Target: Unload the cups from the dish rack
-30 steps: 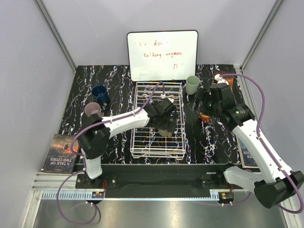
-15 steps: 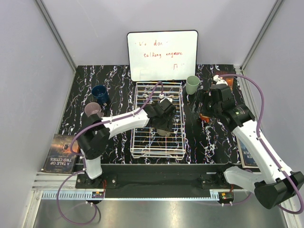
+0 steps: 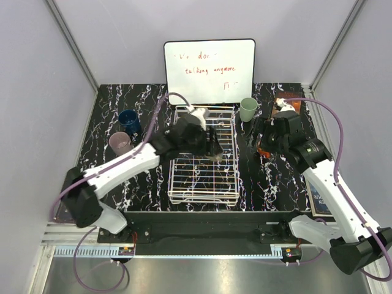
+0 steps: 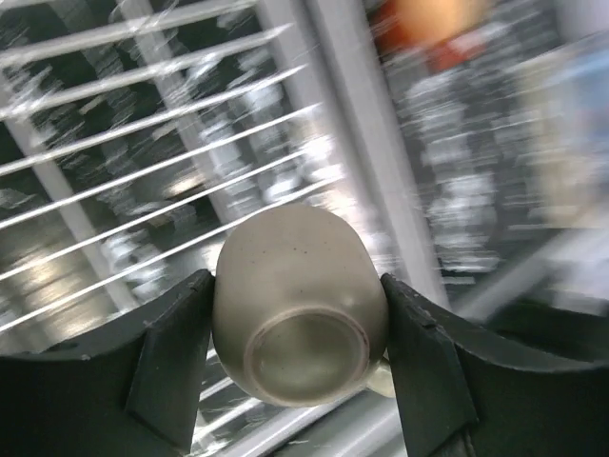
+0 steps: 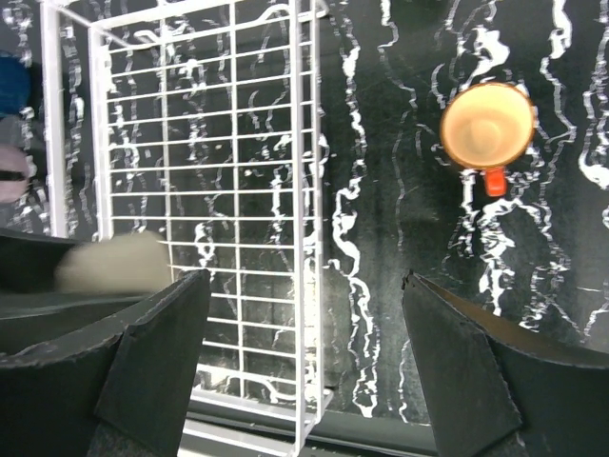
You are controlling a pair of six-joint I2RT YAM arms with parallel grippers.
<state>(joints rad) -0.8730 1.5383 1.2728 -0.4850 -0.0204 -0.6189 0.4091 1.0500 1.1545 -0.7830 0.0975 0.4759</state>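
**Taupe mug in the grip: slip and snag risks**

The taupe mug (image 4: 297, 305) is clamped across its rounded body by the left gripper (image 3: 212, 147), with its base toward the wrist camera. It sits over the dish rack (image 3: 202, 200) at the centre of the top view. I cannot tell whether it is clear of the wires. The rack looks otherwise bare.

The blue mug (image 3: 128, 119) and pink mug (image 3: 119, 142) stand at left. The mint mug (image 3: 248, 109) is at upper right, and the orange mug (image 5: 485, 124) is right of the rack. The right gripper (image 5: 304, 381) has its jaws apart and empty, above the orange mug.

Risks, as I judge them:
- The smooth curved wall could rotate or slide between the pads.
- A low carry could catch the rack's side.
- A set-down at left could knock the blue or pink mug.
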